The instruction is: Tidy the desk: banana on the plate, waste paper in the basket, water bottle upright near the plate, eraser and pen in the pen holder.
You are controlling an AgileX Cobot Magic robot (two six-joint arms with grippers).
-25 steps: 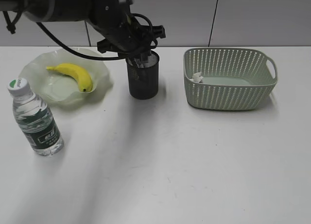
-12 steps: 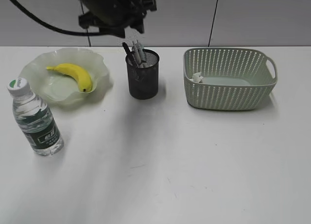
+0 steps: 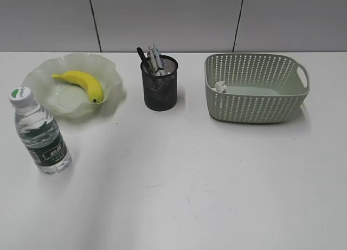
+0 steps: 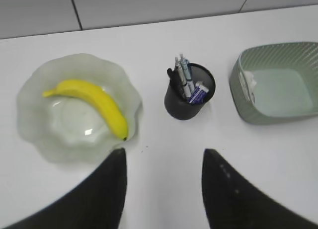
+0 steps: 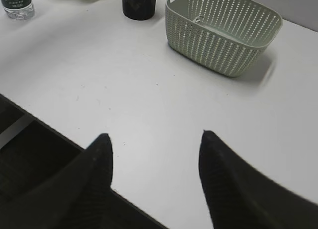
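The yellow banana point(image 3: 81, 83) point(image 4: 94, 102) lies in the pale-green wavy plate point(image 3: 111, 71) point(image 4: 35, 134). In front of the plate, at the left, the water bottle point(image 3: 39, 132) stands upright. The black mesh pen holder point(image 3: 160, 90) point(image 4: 186, 97) holds pens point(image 3: 153, 59) and a blue-and-white eraser point(image 4: 198, 93). A white wad of waste paper point(image 3: 220, 87) point(image 4: 248, 81) lies in the sage-green basket point(image 3: 255, 106) point(image 4: 273, 114) point(image 5: 223, 38). My left gripper point(image 4: 164, 152) hangs open high above the desk point(image 3: 190, 179), empty. My right gripper point(image 5: 155, 135) is open and empty over the desk's near edge. Neither arm shows in the exterior view.
The desk's front edge point(image 5: 59, 134) and a dark space below it show in the right wrist view. A grey panelled wall point(image 3: 173, 17) runs behind the desk.
The left arm has lifted away from the pen holder and left the exterior view. Pens now stand in the holder with nothing over them.
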